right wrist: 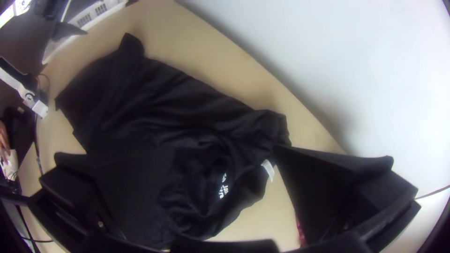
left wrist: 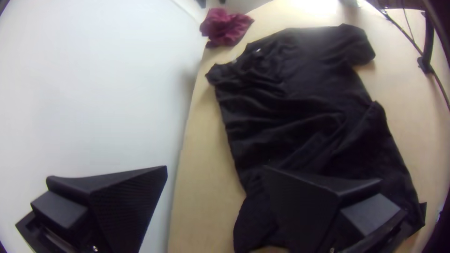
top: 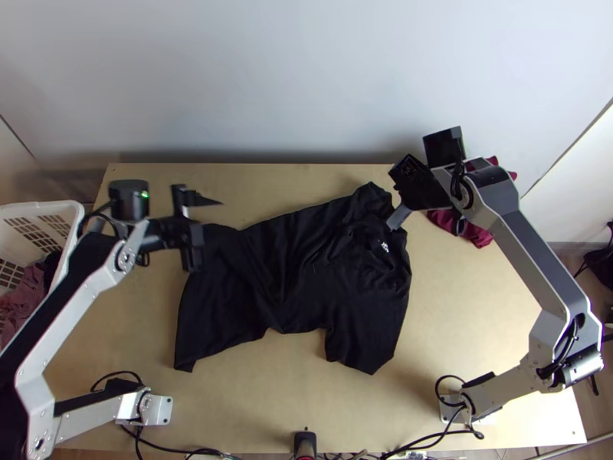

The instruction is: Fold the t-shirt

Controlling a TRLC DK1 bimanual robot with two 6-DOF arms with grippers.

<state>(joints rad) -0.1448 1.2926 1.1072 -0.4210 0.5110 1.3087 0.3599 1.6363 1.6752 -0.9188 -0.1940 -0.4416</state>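
Nearest the lens, you have the right gripper [top: 418,165], fingers spread wide and gripping nothing, above the collar end; your left gripper [top: 208,230] is likewise wide open and empty, over the hem end; below lies the light wooden table [top: 460,322], with the black short-sleeved cotton-like t-shirt [top: 299,268] spread but rumpled across its middle, collar towards the right arm; the white slatted plastic basket [top: 65,208] sits left; a crumpled maroon cloth [top: 473,232] lies beyond the collar end.
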